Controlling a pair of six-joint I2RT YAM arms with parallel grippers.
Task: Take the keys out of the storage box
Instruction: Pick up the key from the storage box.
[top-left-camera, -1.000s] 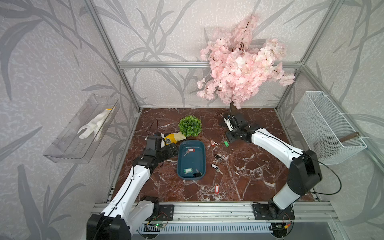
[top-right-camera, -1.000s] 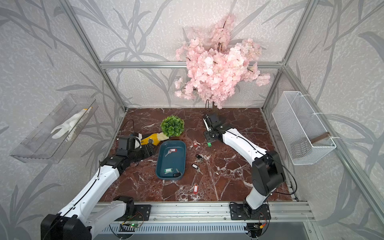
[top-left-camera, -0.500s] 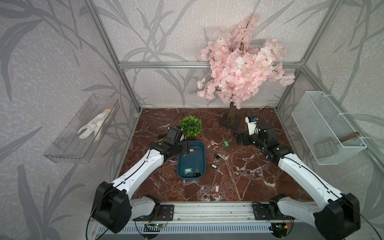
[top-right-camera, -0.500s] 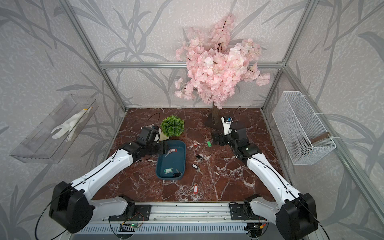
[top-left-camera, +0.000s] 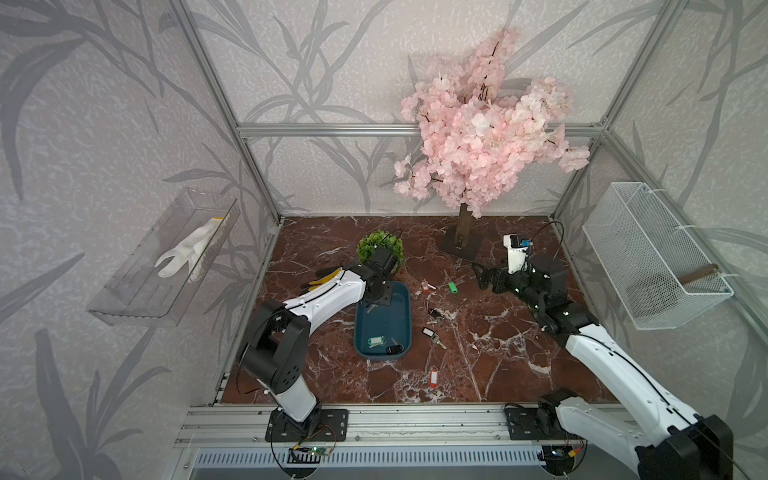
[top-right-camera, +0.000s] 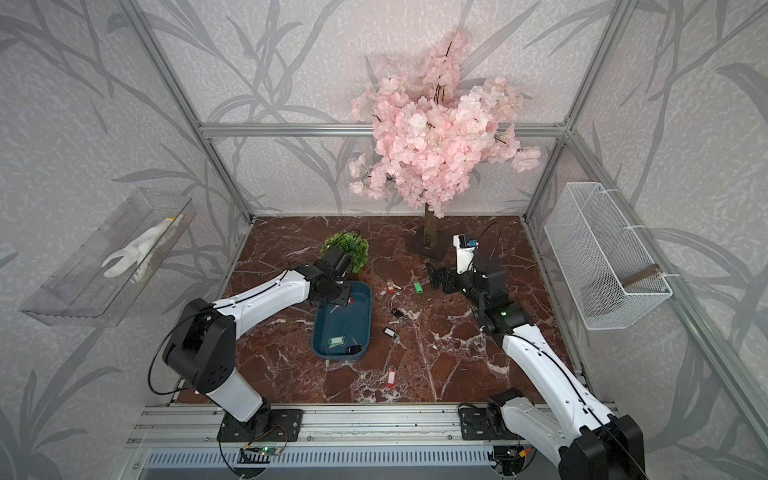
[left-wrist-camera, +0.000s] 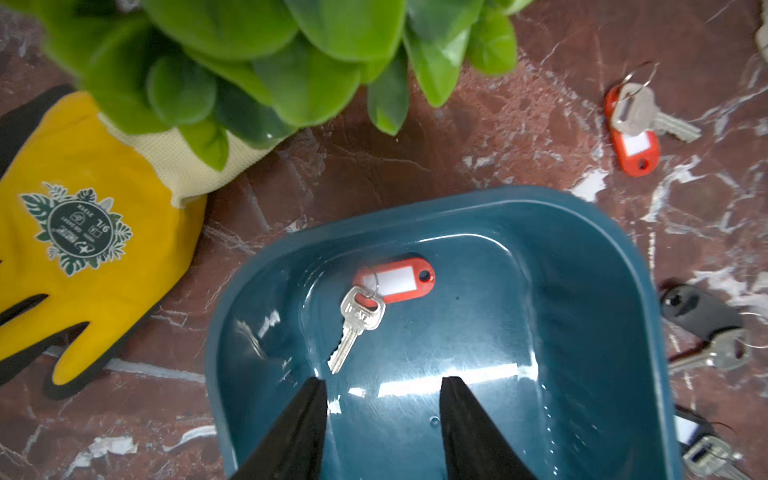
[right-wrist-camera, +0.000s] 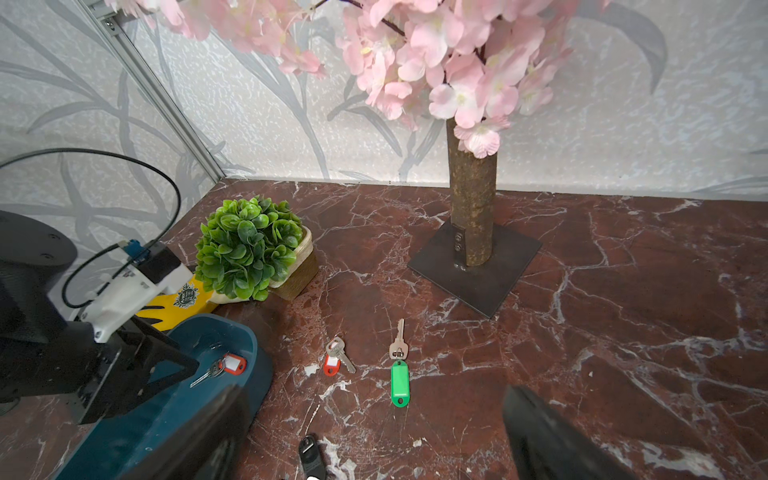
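Observation:
The teal storage box (top-left-camera: 401, 322) (top-right-camera: 361, 316) lies on the marble left of centre. In it are keys: a red-tagged one (left-wrist-camera: 392, 280) (right-wrist-camera: 232, 365) at the far end, and a green-tagged one (top-left-camera: 376, 341) and a black-tagged one (top-left-camera: 395, 349) at the near end. My left gripper (left-wrist-camera: 382, 380) (top-left-camera: 376, 296) hangs open and empty over the box's far end, fingertips just short of the red-tagged key. My right gripper (right-wrist-camera: 372, 388) (top-left-camera: 482, 277) is wide open and empty, high over the marble to the right. Beyond it lie a green-tagged key (right-wrist-camera: 400, 382) and a red-tagged key (right-wrist-camera: 332, 365).
More keys lie loose right of the box: black tags (top-left-camera: 434, 312) (top-left-camera: 428, 331) and a red tag (top-left-camera: 434, 379). A potted green plant (top-left-camera: 380, 249) and a yellow glove (left-wrist-camera: 83, 232) are behind the box. The blossom tree's base plate (top-left-camera: 461, 245) stands at the back, and a wire basket (top-left-camera: 648, 257) hangs on the right wall.
My left arm swung from beside the glove to over the box's far end, jaws narrowing. My right arm drew back to the right from near the tree base and opened wide.

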